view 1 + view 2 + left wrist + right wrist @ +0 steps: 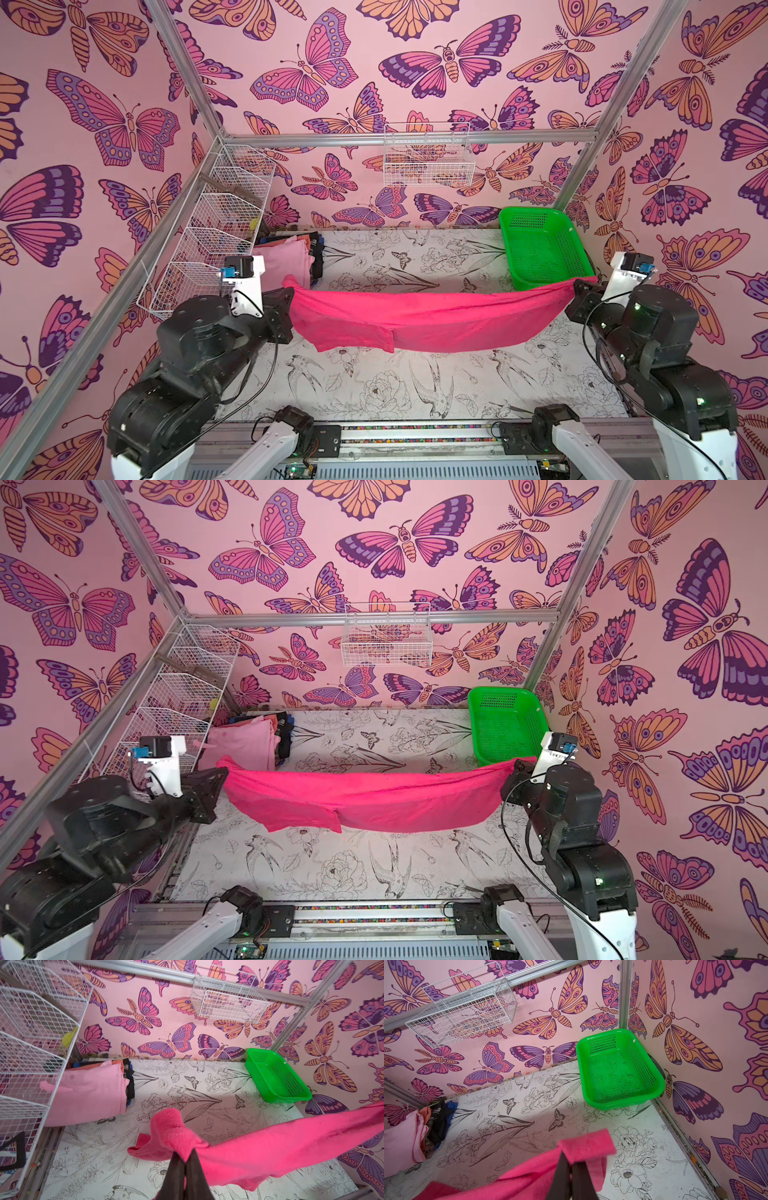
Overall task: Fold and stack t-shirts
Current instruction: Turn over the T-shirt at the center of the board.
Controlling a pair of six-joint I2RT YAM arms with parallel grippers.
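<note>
Left fingers (175, 1174) and right fingers (561, 1172) pinch one crimson t-shirt (415, 320) (one green basket (536, 218) beyond).

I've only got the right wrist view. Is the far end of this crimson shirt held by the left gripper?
Observer: Yes, the left gripper is shut on the crimson shirt at its other end.
Operator: Is the shirt stretched tight?
Observer: No, its middle sags low.
Operator: What stands beyond the shirt pile?
Observer: A white wire rack, against the wall on the robot's left of the pile.
</note>
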